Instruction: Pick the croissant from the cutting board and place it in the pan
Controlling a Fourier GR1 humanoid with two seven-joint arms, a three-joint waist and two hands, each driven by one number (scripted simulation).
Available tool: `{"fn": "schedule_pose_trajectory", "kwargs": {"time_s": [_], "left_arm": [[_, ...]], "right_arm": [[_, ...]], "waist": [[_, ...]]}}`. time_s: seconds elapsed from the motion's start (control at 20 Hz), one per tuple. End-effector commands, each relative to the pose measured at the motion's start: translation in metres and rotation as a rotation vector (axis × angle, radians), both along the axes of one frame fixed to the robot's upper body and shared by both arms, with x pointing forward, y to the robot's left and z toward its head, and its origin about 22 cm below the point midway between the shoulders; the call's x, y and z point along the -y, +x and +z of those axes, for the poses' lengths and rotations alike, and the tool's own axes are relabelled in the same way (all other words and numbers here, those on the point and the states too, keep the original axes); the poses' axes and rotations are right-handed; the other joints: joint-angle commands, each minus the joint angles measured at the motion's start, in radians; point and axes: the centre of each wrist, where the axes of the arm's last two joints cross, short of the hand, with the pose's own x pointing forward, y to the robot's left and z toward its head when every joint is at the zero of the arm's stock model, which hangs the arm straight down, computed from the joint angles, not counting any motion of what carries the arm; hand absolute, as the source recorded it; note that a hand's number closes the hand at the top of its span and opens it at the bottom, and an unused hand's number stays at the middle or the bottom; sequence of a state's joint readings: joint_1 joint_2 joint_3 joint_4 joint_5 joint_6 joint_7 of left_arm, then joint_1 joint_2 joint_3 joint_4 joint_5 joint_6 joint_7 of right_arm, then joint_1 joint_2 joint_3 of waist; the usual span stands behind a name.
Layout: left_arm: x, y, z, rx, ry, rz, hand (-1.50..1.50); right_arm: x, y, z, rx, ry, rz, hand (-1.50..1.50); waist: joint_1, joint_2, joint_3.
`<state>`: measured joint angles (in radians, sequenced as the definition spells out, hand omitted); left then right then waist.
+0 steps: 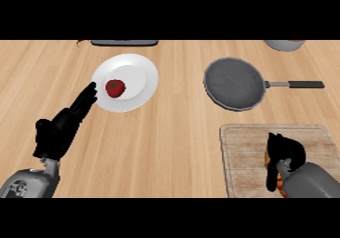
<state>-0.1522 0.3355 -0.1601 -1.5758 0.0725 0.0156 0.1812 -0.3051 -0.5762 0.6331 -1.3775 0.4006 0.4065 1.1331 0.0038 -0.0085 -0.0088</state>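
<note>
The right robot hand (pixel 284 151) is seen lowered onto the pale wooden cutting board (pixel 241 158), its black fingers curled round the golden-brown croissant (pixel 268 160), of which only an orange edge shows beneath the hand. The croissant is judged to be gripped but not yet lifted, so the carry and the placing remain to be done. Beyond the board, toward the far side of the light wooden table (pixel 173 139), the round grey pan (pixel 233 83) with its black handle is found with nothing in it. The left robot hand (pixel 63 125) is held open and resting at the view's left, beside a white round plate (pixel 135 69) bearing a red strawberry (pixel 115 88).
</note>
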Motion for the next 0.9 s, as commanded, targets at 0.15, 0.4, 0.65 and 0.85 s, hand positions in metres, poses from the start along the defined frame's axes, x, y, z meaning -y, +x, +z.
{"fn": "schedule_pose_trajectory", "kwargs": {"time_s": [0.15, 0.4, 0.65, 0.85], "left_arm": [[0.013, 0.003, 0.002, -0.018, -0.018, -0.016, 0.0], [0.005, -0.002, -0.003, 0.0, 0.0, -0.009, 0.0], [0.002, -0.002, -0.018, -0.004, 0.008, 0.012, 0.0], [0.01, -0.003, -0.007, -0.009, -0.014, -0.013, 0.0]], "right_arm": [[0.01, -0.002, -0.022, -0.17, -0.105, -0.05, 1.5], [-0.022, -0.011, -0.028, -0.141, -0.091, -0.031, 1.5], [-0.06, -0.019, -0.001, 0.047, 0.014, 0.099, 1.5], [-0.124, -0.046, 0.04, 0.328, 0.408, 0.515, 1.5]], "waist": [[-0.001, 0.01, 0.008], [0.0, 0.008, 0.008], [-0.006, 0.007, 0.008], [0.016, -0.002, 0.011]]}}
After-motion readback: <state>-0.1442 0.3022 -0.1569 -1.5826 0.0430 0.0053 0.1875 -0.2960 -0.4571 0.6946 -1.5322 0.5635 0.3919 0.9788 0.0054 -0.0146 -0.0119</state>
